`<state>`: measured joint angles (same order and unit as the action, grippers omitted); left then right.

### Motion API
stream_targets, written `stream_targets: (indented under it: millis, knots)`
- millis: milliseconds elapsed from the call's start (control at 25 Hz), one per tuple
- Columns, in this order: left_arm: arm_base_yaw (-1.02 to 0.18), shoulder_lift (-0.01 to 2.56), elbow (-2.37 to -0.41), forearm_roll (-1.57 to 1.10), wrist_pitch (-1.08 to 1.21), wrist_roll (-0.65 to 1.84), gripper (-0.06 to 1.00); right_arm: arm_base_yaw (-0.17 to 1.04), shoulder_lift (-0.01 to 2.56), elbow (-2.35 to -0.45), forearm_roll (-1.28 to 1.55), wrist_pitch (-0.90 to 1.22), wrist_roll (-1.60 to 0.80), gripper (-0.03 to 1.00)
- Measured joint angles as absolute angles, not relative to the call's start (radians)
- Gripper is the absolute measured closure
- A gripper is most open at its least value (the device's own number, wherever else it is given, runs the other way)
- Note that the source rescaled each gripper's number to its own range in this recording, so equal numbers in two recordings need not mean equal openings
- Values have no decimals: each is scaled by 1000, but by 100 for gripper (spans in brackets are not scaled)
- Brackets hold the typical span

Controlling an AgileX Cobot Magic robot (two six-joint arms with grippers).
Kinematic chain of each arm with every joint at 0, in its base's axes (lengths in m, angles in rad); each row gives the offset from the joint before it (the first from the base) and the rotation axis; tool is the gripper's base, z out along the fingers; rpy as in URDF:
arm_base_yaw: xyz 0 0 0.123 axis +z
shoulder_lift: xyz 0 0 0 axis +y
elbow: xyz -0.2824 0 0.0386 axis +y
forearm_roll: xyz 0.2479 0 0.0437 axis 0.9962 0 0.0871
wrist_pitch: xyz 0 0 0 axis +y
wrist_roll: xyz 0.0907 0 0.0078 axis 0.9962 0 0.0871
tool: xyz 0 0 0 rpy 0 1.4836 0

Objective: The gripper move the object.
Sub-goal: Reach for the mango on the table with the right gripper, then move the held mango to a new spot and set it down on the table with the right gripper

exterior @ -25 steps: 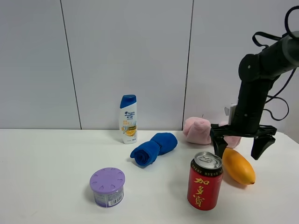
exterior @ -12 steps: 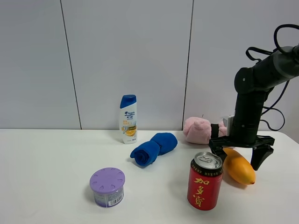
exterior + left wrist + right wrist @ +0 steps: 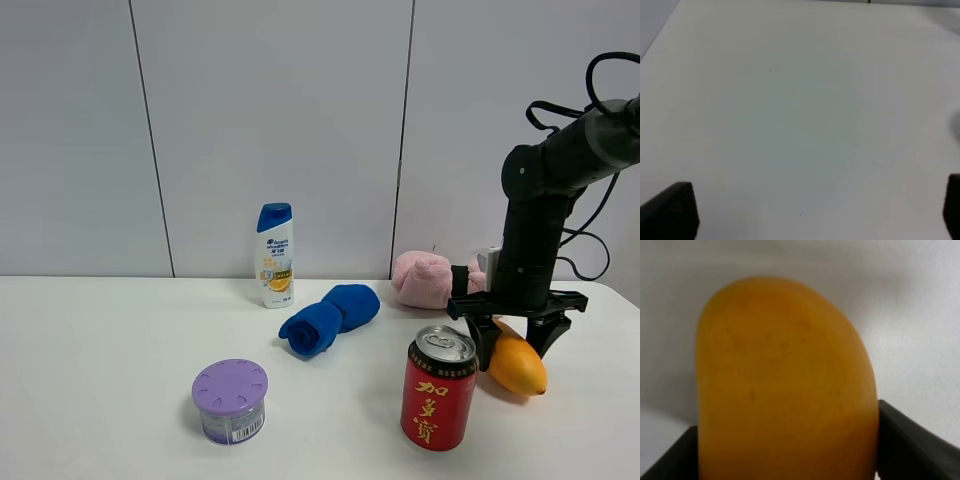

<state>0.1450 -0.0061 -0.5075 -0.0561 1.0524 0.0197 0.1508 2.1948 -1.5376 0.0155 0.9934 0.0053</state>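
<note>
The right claw (image 3: 514, 350) stood straight down over the mango (image 3: 522, 370), its fingers pinching the fruit across its narrow width, probably because the long axis would not fit between them. The mango lay on the surface (image 3: 120, 340) near the right edge, just beside the red can (image 3: 438, 390), and seemed not yet lifted. The left claw (image 3: 811, 210) hung spread over the white surface, holding nothing.

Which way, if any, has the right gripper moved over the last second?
Yes. The right gripper has dropped toward the table beside the red can, which stayed put, and has closed in around the mango.
</note>
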Motion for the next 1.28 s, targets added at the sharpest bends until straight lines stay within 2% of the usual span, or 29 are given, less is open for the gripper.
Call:
stream_targets:
  millis: [320,640,1280]
  knots:
    - [145,-6,-507,-56,1052,20,-6,151,2195,-1538,15,1002,5,97]
    - [145,-6,-507,-56,1052,20,-6,151,2166,-1538,14,1121,0,97]
    - [145,-6,-507,-56,1052,20,-6,164,1671,-1538,23,1149,-6,97]
